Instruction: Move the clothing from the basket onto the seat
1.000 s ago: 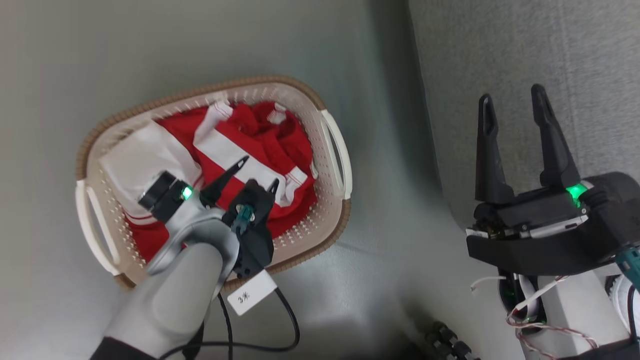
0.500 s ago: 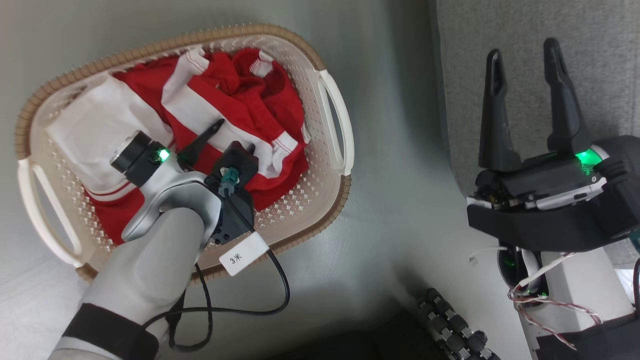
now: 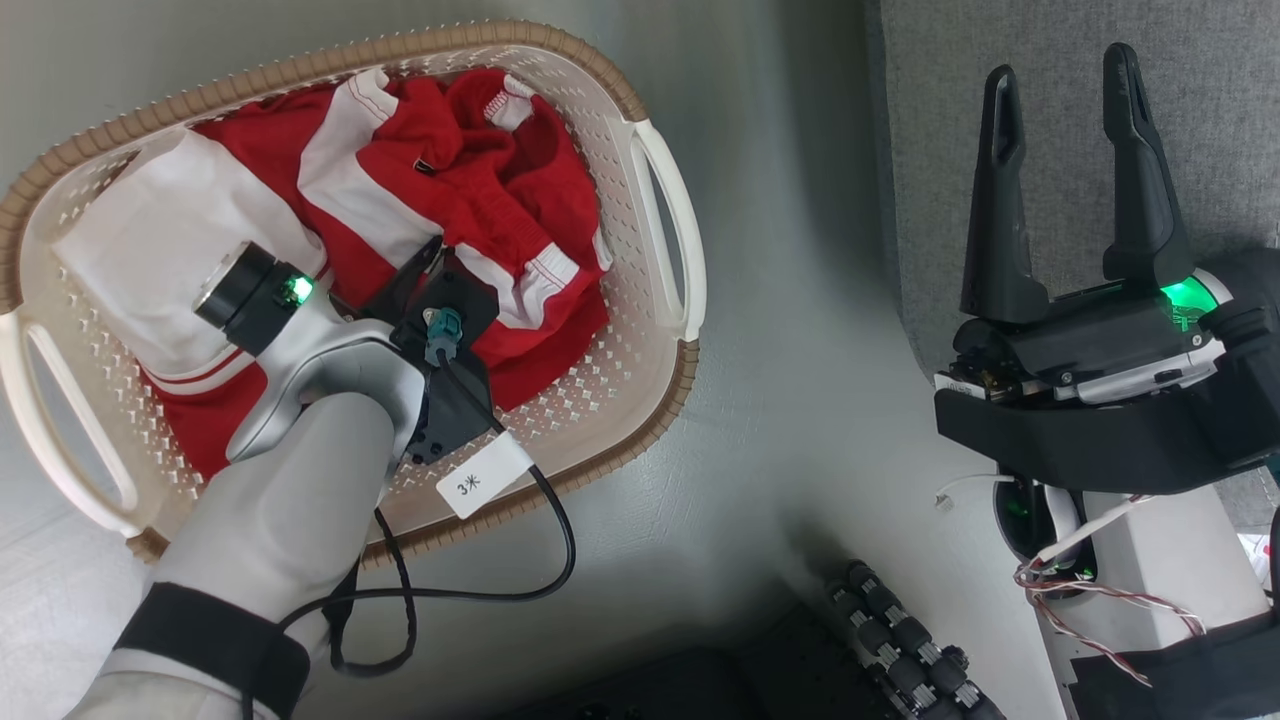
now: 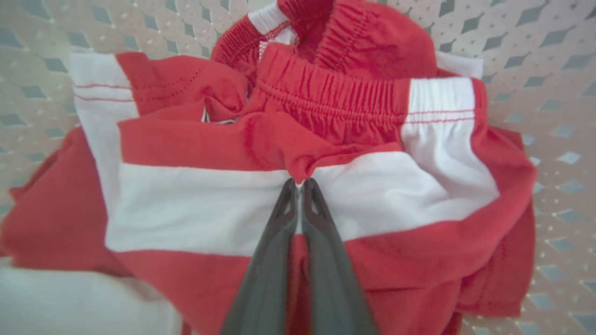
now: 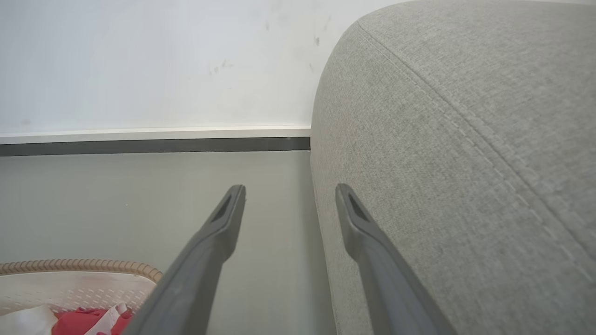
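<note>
**Desk:** Two grippers on the list. What changed?

**Me:** Item one, left gripper [image 4: 300, 184]. I had its fingers apart a second ago; now they are pressed together on a fold of the clothing [image 4: 195, 139], red with a white stripe, lying in the basket [image 3: 300, 68]. The whole head picture shifted as well, so that is my camera moving.

**Desk:** Pose?

**Me:** The left forearm [image 3: 290, 500] reaches down into the basket from its near side, fingers pointing into the heap. Item two, right gripper [image 3: 1062, 62]: nearly level, fingers spread, nothing between them, at the edge of the seat [image 3: 1220, 120].

**Desk:** Obscured?

**Me:** The basket's left handle [image 3: 60, 420] is cut by the frame edge. The white piece [image 3: 140, 240] is partly under my wrist.
</note>
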Robot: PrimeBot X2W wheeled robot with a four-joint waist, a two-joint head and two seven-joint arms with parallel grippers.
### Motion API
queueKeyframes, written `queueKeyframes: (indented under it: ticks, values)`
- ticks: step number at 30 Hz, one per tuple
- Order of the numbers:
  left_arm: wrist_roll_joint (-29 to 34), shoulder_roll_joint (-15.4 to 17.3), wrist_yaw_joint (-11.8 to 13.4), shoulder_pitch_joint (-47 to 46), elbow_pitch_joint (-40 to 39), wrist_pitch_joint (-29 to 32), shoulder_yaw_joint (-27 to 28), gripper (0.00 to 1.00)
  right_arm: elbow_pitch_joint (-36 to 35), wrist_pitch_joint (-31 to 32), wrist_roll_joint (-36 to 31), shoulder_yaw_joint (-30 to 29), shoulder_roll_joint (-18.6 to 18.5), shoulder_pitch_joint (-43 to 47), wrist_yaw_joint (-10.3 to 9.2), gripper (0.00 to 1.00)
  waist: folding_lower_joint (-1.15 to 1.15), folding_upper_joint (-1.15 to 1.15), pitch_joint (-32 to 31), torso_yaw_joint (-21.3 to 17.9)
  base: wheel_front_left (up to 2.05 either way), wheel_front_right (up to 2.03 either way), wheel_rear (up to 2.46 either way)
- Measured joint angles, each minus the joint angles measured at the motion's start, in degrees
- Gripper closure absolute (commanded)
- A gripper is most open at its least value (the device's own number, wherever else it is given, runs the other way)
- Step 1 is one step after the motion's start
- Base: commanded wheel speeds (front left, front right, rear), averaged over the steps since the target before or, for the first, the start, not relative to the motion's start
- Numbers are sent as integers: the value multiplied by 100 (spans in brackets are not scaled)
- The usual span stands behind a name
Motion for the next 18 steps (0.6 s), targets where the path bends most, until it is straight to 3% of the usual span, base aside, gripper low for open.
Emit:
queueKeyframes:
  ticks: [18]
  values:
    - [-553,-321,35,133,-102,-906,267,100,649,5,-14,-80,34,-125,88,0,0,0,-460,209,0,0,0]
